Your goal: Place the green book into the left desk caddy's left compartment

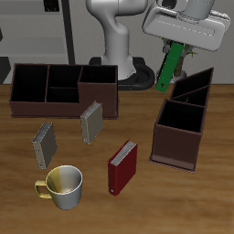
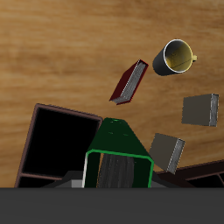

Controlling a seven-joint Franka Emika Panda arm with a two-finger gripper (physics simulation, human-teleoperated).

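My gripper is shut on the green book, which hangs tilted in the air just to the left of the far end of the left desk caddy. That caddy is a maroon-brown box seen end-on, black inside. In the wrist view the green book fills the foreground, with one square black end compartment of the caddy beside it and lower down. I cannot tell whether that section is the left compartment. The book touches nothing but the gripper.
A second caddy stands broadside at the back. On the table lie two grey books, a red book and a yellowish mug near the front edge. The robot's white base rises behind.
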